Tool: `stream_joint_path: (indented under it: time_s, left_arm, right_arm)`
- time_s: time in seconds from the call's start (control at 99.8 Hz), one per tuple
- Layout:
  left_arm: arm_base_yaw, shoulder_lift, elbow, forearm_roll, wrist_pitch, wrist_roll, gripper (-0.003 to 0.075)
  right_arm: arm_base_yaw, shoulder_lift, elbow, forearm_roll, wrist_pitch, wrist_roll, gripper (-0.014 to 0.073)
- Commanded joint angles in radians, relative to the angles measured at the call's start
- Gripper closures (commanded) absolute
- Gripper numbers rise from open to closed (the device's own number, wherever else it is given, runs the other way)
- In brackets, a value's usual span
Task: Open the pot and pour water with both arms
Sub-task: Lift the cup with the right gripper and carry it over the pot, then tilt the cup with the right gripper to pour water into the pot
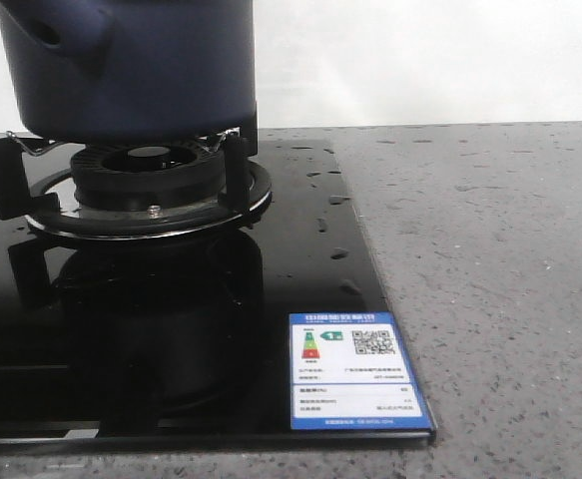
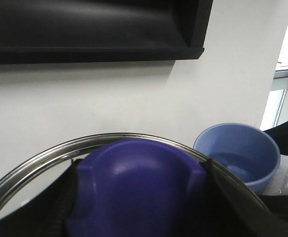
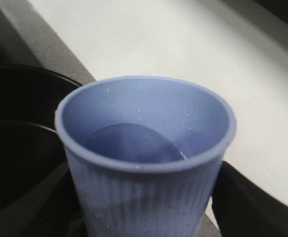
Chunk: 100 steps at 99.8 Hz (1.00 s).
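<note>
The dark navy pot (image 1: 136, 65) stands on the gas burner (image 1: 146, 175) at the far left; its top is cut off in the front view. Both grippers are out of the front view. My left gripper (image 2: 139, 197) is shut on the blue knob (image 2: 139, 182) of the steel-rimmed lid (image 2: 30, 163) and holds it up facing the white wall. My right gripper (image 3: 144, 207) is shut on the pale blue ribbed cup (image 3: 148, 163), which has water in it. The cup is beside the pot's dark open mouth (image 3: 15, 148). The cup also shows in the left wrist view (image 2: 242, 153).
The black glass cooktop (image 1: 271, 299) has water drops near its right edge and a blue and white energy label (image 1: 355, 384) at its front right corner. Grey speckled counter (image 1: 490, 259) lies to the right. A white wall stands behind, with a dark hood (image 2: 84, 29) above.
</note>
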Motion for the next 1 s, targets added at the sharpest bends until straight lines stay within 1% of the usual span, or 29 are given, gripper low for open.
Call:
stream_joint_path:
  time_s: [0.0,0.2,0.601,0.851,0.992]
  left_arm:
    - [0.002,-0.021,-0.033,-0.057,-0.055,-0.013,0.0510]
    - [0.002,-0.021,-0.033,-0.061,-0.057,-0.013,0.0510]
    - [0.002,-0.021,-0.033,-0.062,-0.061,-0.013,0.0510]
    - [0.002,-0.021,-0.033,-0.062,-0.061,-0.013,0.0510]
    - [0.002,-0.021,-0.033,-0.062,-0.061,-0.013,0.0510]
  right_arm:
    - [0.023,-0.011,-0.075,-0.077,-0.062,-0.003,0.0307]
    - [0.061,0.025,-0.105,-0.200,-0.045,-0.003,0.0307]
    - [0.061,0.071,-0.112,-0.470,-0.056,-0.003,0.0307]
    - [0.061,0.132,-0.185,-0.576,-0.058,-0.003,0.0307]
    - [0.061,0.166,-0.223,-0.692,-0.061,-0.003,0.0307]
